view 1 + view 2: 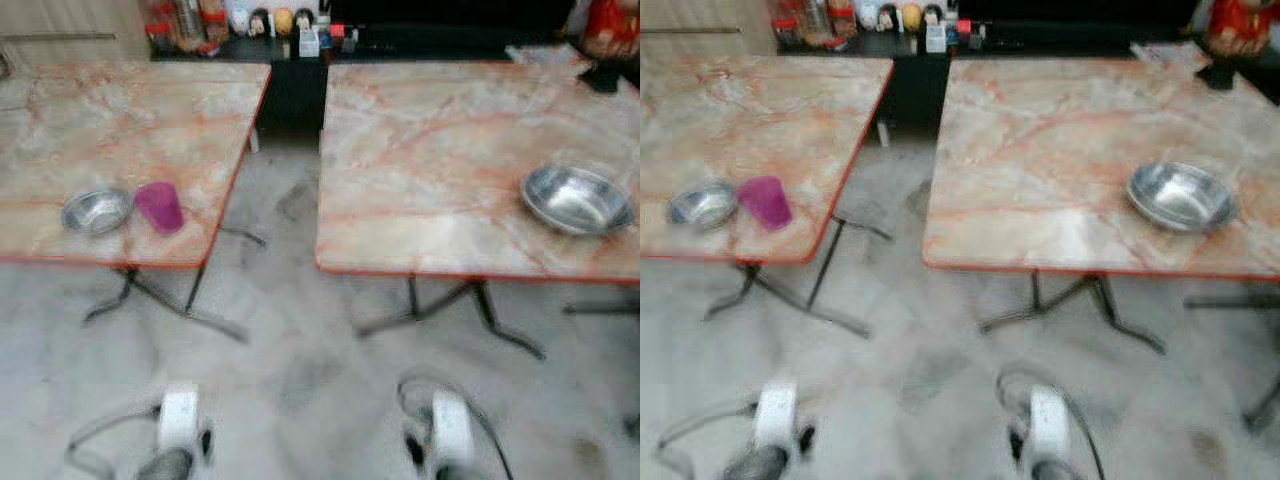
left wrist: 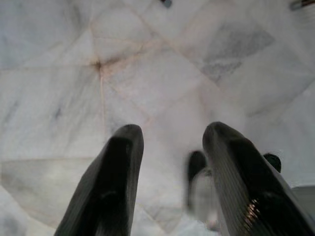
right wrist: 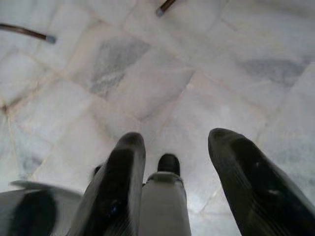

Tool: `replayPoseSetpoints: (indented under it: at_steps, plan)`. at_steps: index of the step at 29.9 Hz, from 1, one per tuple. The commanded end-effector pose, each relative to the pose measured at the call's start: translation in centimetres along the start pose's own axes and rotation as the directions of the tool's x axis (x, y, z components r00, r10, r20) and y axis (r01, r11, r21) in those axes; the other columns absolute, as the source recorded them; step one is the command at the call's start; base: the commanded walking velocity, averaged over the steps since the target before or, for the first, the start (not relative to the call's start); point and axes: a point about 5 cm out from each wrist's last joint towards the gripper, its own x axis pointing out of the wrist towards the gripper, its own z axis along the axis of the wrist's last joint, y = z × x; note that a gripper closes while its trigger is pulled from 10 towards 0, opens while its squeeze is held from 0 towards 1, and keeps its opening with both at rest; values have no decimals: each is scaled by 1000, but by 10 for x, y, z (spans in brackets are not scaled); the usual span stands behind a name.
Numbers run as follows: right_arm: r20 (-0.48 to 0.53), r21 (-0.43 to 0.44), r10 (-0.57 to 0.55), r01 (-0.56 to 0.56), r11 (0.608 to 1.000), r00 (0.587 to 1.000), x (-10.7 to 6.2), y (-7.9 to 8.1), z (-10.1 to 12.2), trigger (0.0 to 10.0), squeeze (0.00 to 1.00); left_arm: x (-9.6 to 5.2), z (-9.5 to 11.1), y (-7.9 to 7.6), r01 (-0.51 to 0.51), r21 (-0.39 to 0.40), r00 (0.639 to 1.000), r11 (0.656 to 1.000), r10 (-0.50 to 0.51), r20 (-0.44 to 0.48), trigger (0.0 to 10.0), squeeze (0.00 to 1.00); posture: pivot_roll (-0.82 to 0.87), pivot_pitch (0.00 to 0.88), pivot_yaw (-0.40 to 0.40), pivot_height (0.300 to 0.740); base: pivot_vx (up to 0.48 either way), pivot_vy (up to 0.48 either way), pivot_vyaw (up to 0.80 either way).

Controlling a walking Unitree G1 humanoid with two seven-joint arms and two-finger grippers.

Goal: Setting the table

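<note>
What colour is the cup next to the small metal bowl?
The cup is magenta pink; the left eye view shows it best, beside the small bowl.

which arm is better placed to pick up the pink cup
Left, probably. The pink cup stands beside the small steel bowl on the left table, the left arm's side. Both the left gripper and the right gripper hang open over the floor.

Both surfaces (image 1: 140,120) are pink-veined marble with red edges. A magenta cup (image 1: 160,207) sits beside a silvery bowl (image 1: 96,211); another silvery bowl (image 1: 577,199). The floor (image 1: 300,380) looks grey-white marble, though blurred.
</note>
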Motion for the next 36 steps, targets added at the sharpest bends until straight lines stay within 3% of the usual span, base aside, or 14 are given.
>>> replayPoseSetpoints:
  at_steps: [1,18,32,36]
  plan:
    - [11,6,4,-5,1000,1000,1,4,3,10000,0,-1,-1,6,-16,8,1000,1000,16,-2,10000,0,67,123,-21,731,0,480,0]
    - [12,15,7,-7,1000,1000,1,5,3,10000,0,0,4,6,-14,16,1000,1000,14,14,10000,0,70,122,-19,731,0,447,0]
    - [22,15,21,-21,1000,1000,2,7,6,10000,0,2,16,4,-4,-4,997,1000,4,71,10000,0,79,124,-25,731,0,0,0]
    - [26,20,17,-17,1000,1000,2,7,7,10000,0,2,17,4,-16,31,997,999,13,70,10000,0,76,124,-23,731,63,0,0]
